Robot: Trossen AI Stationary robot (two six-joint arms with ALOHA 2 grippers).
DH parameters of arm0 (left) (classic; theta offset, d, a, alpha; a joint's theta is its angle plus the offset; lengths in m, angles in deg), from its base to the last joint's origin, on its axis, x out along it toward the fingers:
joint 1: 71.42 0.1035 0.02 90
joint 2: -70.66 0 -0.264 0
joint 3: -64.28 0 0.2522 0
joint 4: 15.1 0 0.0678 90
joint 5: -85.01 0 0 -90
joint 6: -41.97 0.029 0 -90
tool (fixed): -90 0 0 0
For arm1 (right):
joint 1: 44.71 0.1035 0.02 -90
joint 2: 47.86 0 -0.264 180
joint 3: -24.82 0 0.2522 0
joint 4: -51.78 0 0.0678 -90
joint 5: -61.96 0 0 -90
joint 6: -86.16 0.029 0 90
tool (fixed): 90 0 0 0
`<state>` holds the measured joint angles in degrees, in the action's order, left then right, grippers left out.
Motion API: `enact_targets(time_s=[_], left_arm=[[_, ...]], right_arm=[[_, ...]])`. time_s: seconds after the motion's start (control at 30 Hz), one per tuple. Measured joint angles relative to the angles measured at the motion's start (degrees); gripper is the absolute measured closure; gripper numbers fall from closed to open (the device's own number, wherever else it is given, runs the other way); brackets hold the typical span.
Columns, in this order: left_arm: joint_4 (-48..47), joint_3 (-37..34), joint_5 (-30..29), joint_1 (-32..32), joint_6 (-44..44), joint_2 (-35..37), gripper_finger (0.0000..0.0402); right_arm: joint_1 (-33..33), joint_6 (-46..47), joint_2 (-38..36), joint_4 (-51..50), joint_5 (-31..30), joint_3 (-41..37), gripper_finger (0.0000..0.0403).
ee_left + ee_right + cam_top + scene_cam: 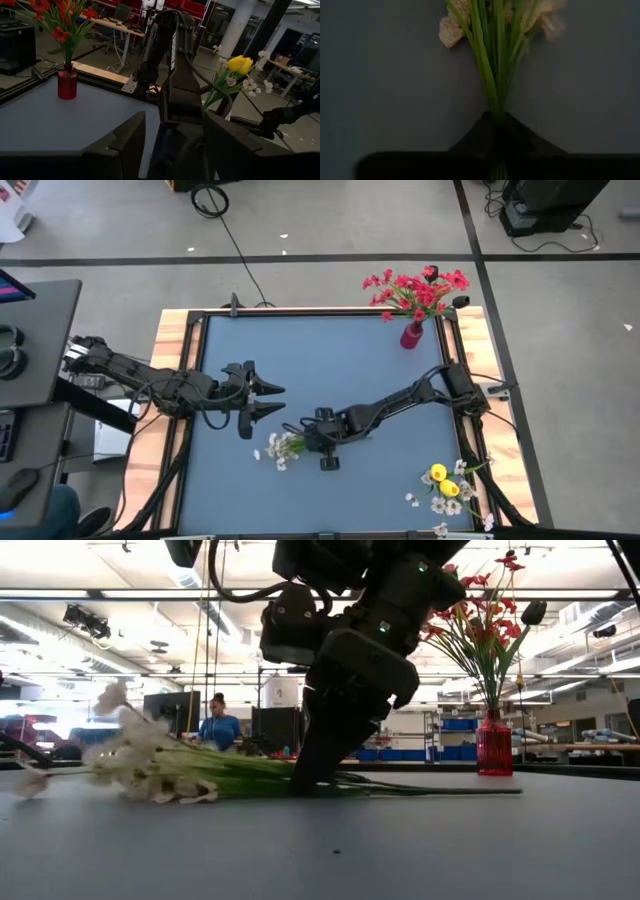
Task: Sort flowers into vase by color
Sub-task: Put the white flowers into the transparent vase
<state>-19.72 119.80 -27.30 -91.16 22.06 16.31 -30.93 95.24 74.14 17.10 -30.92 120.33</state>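
White spray (283, 447) lies flat on the mat, its stems running under the right gripper (318, 442) and its blossoms pointing away from that gripper toward the left arm's side of the table. In the right wrist view the fingertips are drawn together to a point on the bundled green stems (492, 70), so that gripper is pinching the spray low on the stems, down at the mat. The low view shows the stems (420, 788) reaching out past the gripper on the far side toward the red vase (493, 747), so the grip sits partway along the bundle, not at its end. The long axis runs roughly across the table, left to right.

Left gripper (270, 399) hovers just beside, above the mat, fingers spread and holding nothing.

Red flowers (418, 290) already stand in the red vase at the far right corner. Near the right front corner, well apart from the spray, yellow tulips (444, 481) stand mixed with more white blossoms (428, 502). I judge the lift comes next.
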Motion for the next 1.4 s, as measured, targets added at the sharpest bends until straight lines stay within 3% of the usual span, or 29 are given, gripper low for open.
enact_targets(time_s=[0.07,0.47,0.7,0.87,1.03,1.23,1.4], left_arm=[[0.0,0.0,0.0,0.01,0.01,0.0,0.0198],[-0.01,0.0,0.0,0.01,0.01,0.0,0.0198],[0.02,0.0,0.0,0.01,-0.01,0.0,0.0198],[0.01,0.0,0.0,0.01,0.0,0.0,0.0198],[0.0,0.0,0.0,-0.01,-0.01,0.0,0.0198],[0.02,0.0,0.0,-0.01,0.0,0.0,0.0198],[0.02,0.0,0.0,0.0,-0.01,0.0,0.0198]], right_arm=[[-0.22,1.02,-0.88,-0.61,-0.37,-0.18,0.0387],[-0.89,2.43,-16.14,0.4,-8.24,-2.09,0.0389],[-1.2,6.4,-31.29,10.66,-7.83,-16.04,0.0389],[-1.12,12.65,-45.87,23.94,-5.62,-30.16,0.0389],[-1.06,15.26,-62.02,30.7,-3.75,-41.19,0.039],[-1.06,16.91,-79.85,37.57,4.5,-51.72,0.039],[-1.06,21.94,-89.96,48.17,13.45,-60.21,0.039]])
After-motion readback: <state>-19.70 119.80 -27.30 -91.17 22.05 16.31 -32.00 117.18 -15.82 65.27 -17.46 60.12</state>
